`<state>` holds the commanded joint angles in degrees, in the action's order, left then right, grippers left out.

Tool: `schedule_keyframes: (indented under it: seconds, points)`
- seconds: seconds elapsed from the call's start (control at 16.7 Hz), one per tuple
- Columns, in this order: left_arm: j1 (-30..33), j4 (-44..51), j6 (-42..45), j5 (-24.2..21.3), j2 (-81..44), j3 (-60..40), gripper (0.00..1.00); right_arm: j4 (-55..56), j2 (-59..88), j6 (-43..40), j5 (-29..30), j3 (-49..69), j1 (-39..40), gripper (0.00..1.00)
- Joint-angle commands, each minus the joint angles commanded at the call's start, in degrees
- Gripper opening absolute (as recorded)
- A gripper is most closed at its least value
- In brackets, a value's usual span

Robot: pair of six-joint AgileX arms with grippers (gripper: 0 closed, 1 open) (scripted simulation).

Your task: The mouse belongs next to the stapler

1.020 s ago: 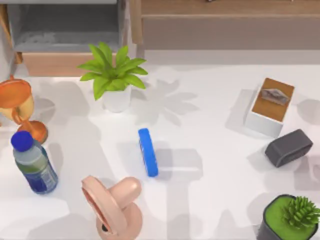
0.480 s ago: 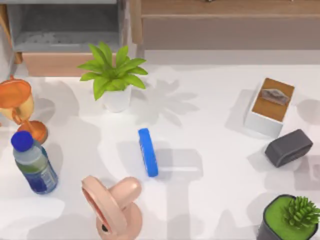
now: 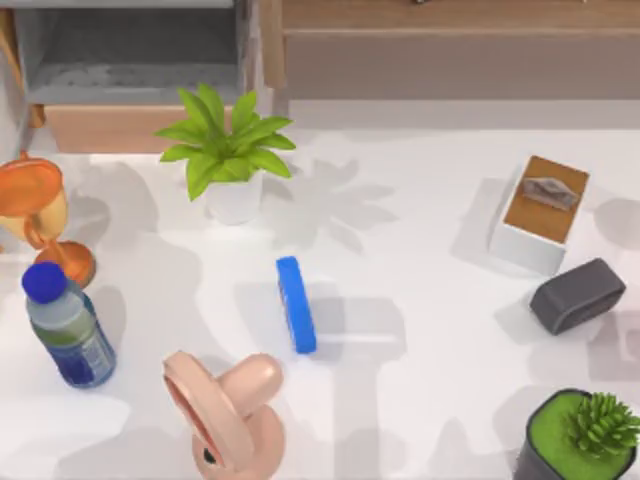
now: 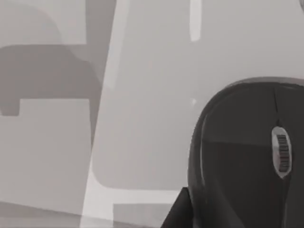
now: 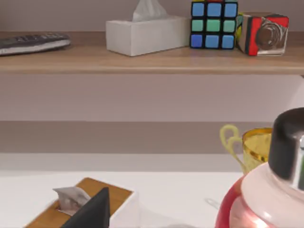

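Narrow bright blue stapler [image 3: 296, 304] lies flat on the white table [image 3: 420, 330], just left of centre in the top view, long axis running roughly up-down the frame, nothing touching it. Small black rounded mouse [image 4: 247, 156] with grey scroll wheel fills the lower right of the left wrist view, sitting on the pale table surface. A dark wedge juts in at its lower edge; can't tell what it is, and the left gripper's finger state can't be told.

Around the stapler in the top view:
- leafy green plant in white pot [image 3: 228, 150] — above it
- pink rounded ring-shaped object [image 3: 225, 410] — below left
- blue-capped water bottle [image 3: 66, 325] and orange goblet [image 3: 40, 215] — far left
- wood-topped white tissue box [image 3: 540, 212] and dark grey rounded block [image 3: 578, 295] — right side, apart
- spiky green plant in dark pot [image 3: 582, 435] — lower right corner

Right wrist view: the tissue box at lower left, a shelf with a colour cube [image 5: 213, 23] across the top. Right gripper's finger state can't be told either.
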<state>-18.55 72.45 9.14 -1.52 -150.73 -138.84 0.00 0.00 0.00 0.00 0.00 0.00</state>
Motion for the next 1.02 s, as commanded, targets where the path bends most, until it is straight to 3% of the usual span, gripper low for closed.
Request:
schedule_keyframes:
  seconds: [0.24,0.3,1.02]
  points:
    - [0.0,0.0,0.0,0.0,0.0,0.0,0.02,0.0,0.0,0.0,0.0,0.0,0.0,1.0]
    - [0.0,0.0,0.0,0.0,0.0,0.0,0.0,0.0,0.0,0.0,0.0,0.0,0.0,1.0]
    - [-0.46,1.55,-1.63,0.38,2.82,-0.9,0.0,0.0,0.0,0.0,0.0,0.0,0.0,1.0]
